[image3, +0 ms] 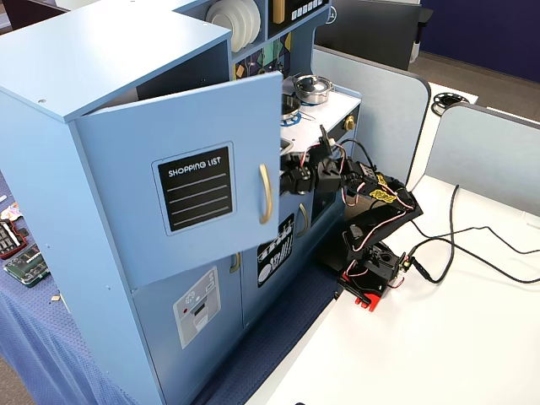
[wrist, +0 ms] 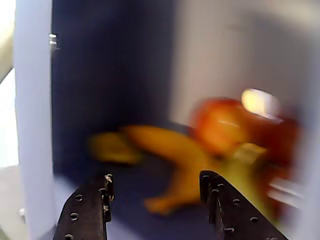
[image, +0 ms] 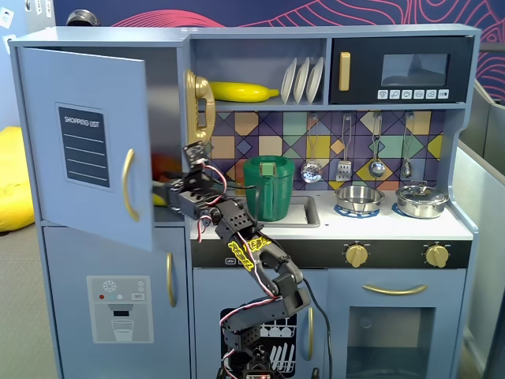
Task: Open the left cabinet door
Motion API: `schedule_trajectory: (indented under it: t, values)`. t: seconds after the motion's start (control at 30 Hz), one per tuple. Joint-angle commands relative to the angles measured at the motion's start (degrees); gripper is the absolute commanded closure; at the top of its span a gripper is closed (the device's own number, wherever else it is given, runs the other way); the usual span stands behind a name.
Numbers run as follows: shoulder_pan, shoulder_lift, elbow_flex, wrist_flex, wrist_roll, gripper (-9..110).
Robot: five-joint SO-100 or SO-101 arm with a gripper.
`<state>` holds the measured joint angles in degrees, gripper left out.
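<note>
Door: I read the large blue-grey squarish door with the black "SHOPPING LIST" chalkboard panel (image: 87, 146) as already swung well out from the toy kitchen's upper-left compartment, hinged on its far edge; its curved gold handle (image: 129, 185) hangs free, nothing gripping it.

Pincer: my black two-finger gripper (wrist: 155, 192) is released, the jaws standing apart with nothing between them in the wrist view. In a fixed view it sits at about 3 o'clock of the door's free edge (image: 162, 192), pointing into the opened compartment.

Progress: I judge the task mostly done. The door stands clearly ajar in both fixed views. What is left, if anything, is nudging it wider and drawing the arm out.

Inside: the wrist view shows blurred orange and yellow toy food (wrist: 200, 145) on the compartment floor, dead ahead at 12 o'clock. I cannot tell the items apart.

Around: a green plastic jug (image: 268, 187) stands at 3 o'clock of the gripper on the counter; a yellow banana (image: 241, 91) lies on the shelf at 1 o'clock; a gold toy phone (image: 200, 106) hangs at 12 o'clock.

Obstacles: the lower blue-grey door with the ice dispenser graphic (image: 118, 304) stays shut at 6 o'clock. The arm's own wiring and the jug crowd any pull-back path.
</note>
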<state>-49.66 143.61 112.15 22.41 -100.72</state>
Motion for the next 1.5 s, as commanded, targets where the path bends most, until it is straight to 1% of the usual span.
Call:
schedule_trajectory:
  t: [0.0, 0.13, 0.23, 0.3, 0.37, 0.47, 0.53, 0.6, 0.73, 0.87, 1.1, 1.17, 1.23, 1.4, 1.47]
  values:
    - [-6.1, 0.8, -2.5, -2.4, -2.4, 87]
    - [-13.3, 1.8, -1.8, -4.5, -2.6, 87]
    - [-19.5, 2.5, -0.6, -5.8, -6.8, 88]
    - [-20.9, 2.8, 0.3, -6.2, -7.8, 89]
    - [-19.6, 3.0, 0.7, -5.9, -7.5, 89]
    - [-12.0, 3.4, 1.2, -4.7, -3.3, 89]
    - [-4.4, 4.1, 1.3, -0.9, 1.4, 89]
    - [3.5, 5.3, 2.5, 3.0, 8.2, 89]
    - [16.5, 10.1, 9.5, 13.0, 16.3, 91]
    - [24.0, 16.3, 17.1, 24.3, 20.3, 92]
    - [35.0, 19.6, 25.7, 37.4, 23.7, 94]
    - [37.5, 19.3, 29.2, 38.9, 23.2, 96]
    - [39.4, 19.5, 33.7, 37.4, 25.4, 96]
    - [44.2, 21.1, 44.1, 33.9, 21.8, 96]
    - [45.4, 22.2, 47.1, 32.9, 21.9, 96]
